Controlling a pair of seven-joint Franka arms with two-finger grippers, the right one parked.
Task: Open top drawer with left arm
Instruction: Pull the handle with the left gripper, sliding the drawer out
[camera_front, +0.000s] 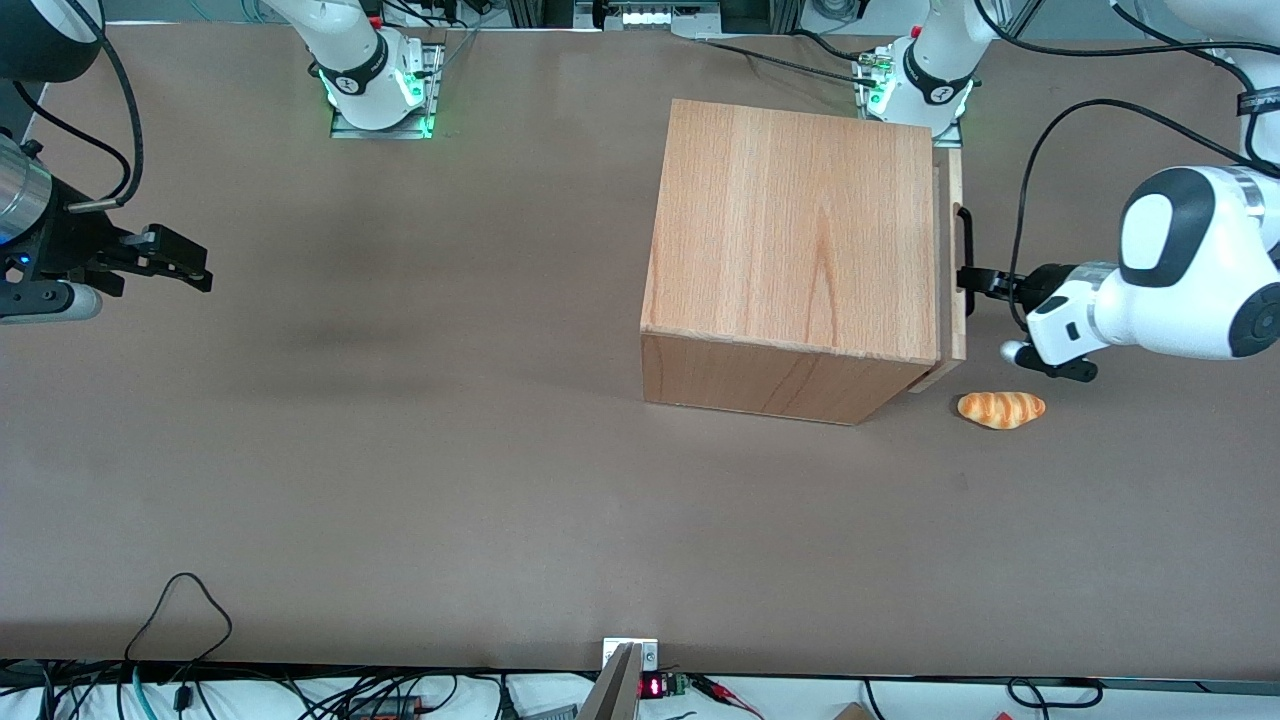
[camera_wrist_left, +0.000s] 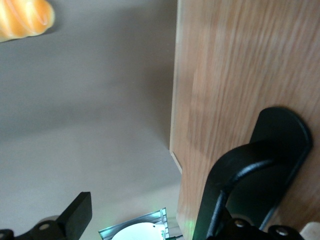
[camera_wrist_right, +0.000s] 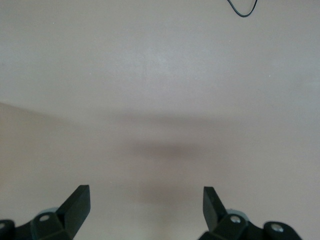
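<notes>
— Arm pose?
— Left arm reaches level toward the cabinet.
— Pincer?
— Pincer spread, one finger clear, at the black handle of the top drawer, barely out

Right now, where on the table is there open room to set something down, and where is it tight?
Open: the table between the cabinet and the front camera, and toward the parked arm's end. Crowded: in front of the top drawer, where the left arm's gripper meets the black handle and the bread roll lies.
</notes>
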